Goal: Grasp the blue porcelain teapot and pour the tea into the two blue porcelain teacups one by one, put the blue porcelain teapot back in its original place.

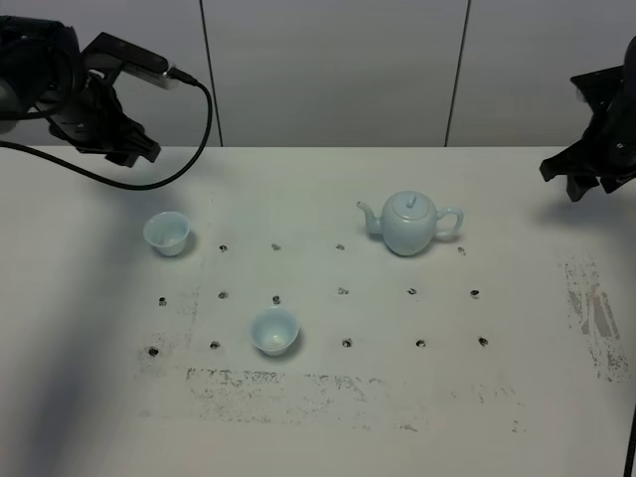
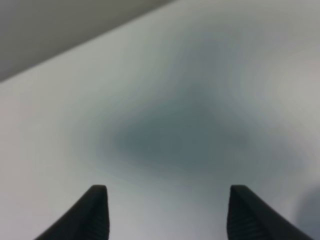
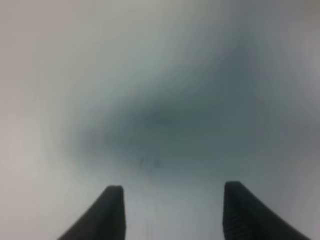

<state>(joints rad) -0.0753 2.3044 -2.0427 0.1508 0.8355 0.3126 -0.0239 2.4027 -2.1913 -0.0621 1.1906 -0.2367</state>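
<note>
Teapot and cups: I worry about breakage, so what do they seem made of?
The teapot, the left teacup and the near teacup look like glazed porcelain or similar ceramic: pale icy-blue, smooth, softly glossy highlights. Look alone cannot confirm it.

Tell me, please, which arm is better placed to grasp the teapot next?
Right, probably: the teapot stands right of centre, its loop handle toward the right gripper; the left gripper hangs far off, past a teacup.

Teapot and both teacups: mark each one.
teapot (image 1: 407, 232): exterior high view, round body.
left teacup (image 1: 169, 241): exterior high view, outer wall.
front teacup (image 1: 274, 327): exterior high view, inner bowl.
</note>
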